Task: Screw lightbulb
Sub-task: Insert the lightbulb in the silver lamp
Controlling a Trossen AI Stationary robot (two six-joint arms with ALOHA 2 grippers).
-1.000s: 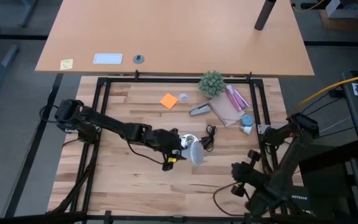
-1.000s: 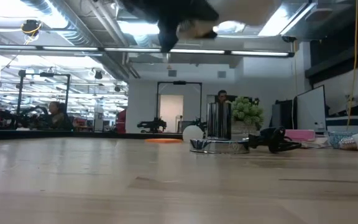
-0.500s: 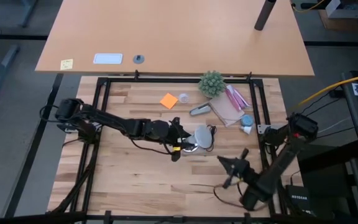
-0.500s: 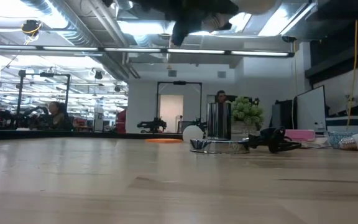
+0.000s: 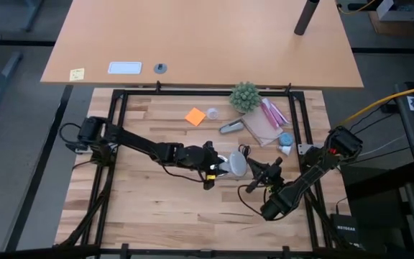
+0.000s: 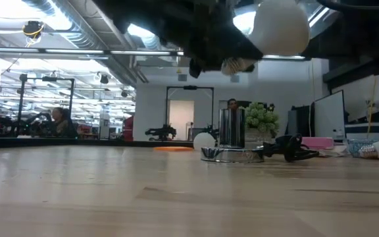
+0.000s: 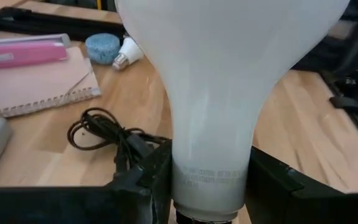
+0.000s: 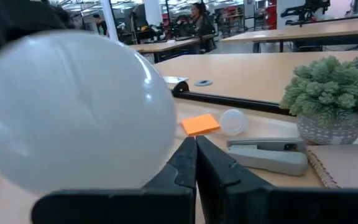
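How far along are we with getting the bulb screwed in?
Done: the left gripper holds the lightbulb by its neck, lifted off the table. In hand: the bulb hangs in the air above the silver base, while the shut right gripper sits just beside its round head. Left: lowering the bulb onto the base and turning it in; nothing is seated yet.

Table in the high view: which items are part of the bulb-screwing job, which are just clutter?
In the job:
- lightbulb, held by the neck in the left gripper
- silver base with black cord
- right gripper, shut, close beside the bulb

Lying about:
- orange sticky pad
- potted plant
- grey stapler
- notebook
- pink case
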